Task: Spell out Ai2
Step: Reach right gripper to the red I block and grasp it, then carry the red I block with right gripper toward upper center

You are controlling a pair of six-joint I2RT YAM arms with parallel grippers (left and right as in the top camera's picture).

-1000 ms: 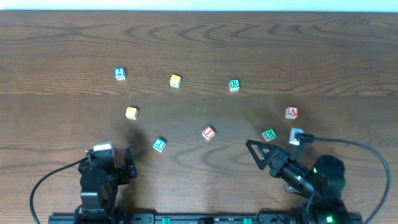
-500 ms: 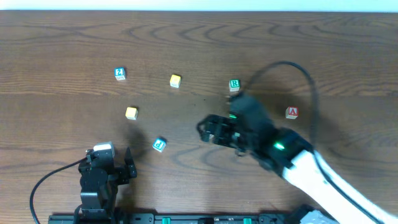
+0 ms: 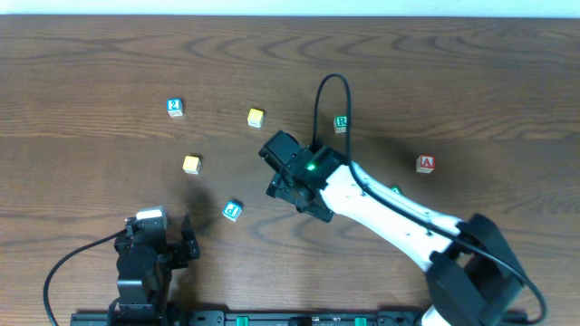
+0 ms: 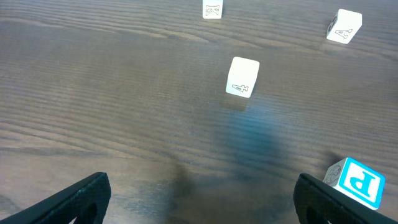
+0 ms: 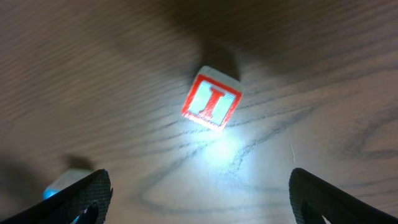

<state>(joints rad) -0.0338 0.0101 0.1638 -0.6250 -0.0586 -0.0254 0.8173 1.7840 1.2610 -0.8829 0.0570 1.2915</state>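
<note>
The red I block point(image 5: 211, 99) lies tilted on the table in the right wrist view, lit by the wrist light, just ahead of my open, empty right gripper point(image 5: 199, 199). In the overhead view the right arm reaches to mid-table; its gripper point(image 3: 297, 195) hides that block. The red A block point(image 3: 425, 164) sits at the right. The blue 2 block point(image 3: 175, 107) sits at the far left. My left gripper point(image 3: 188, 246) is open and empty near the front edge; it also shows in the left wrist view point(image 4: 202, 202).
A blue P block point(image 3: 233, 211) point(image 4: 357, 182) lies right of my left gripper. Two yellow blocks point(image 3: 191, 164) point(image 3: 256, 117) and a green R block point(image 3: 341, 123) lie further back. Another green block point(image 3: 394, 190) peeks out beside the right arm.
My right arm has swung out from the front right to mid-table and now hovers over the red I block. The left arm has not moved.
</note>
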